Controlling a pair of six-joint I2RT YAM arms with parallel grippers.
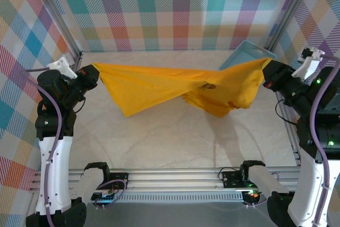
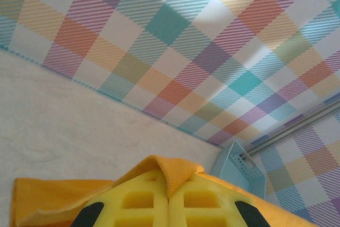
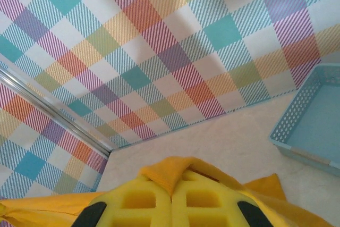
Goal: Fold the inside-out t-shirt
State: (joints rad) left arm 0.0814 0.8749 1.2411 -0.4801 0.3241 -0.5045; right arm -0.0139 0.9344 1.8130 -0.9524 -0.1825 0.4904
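While the left hand (image 1: pixel 94 76) pinches one end at mid-left and the right hand (image 1: pixel 266 70) pinches the other mid-right, the inside-out t-shirt (image 1: pixel 159 86) sags between them over the worktop (image 1: pixel 170 144).

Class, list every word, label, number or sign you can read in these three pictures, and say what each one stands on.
No text here can be read.
t-shirt: a few small dark marks in the bunched folds right of its middle, too small and crumpled to read.
basket: no label visible.
wall: a coloured check pattern, no writing.
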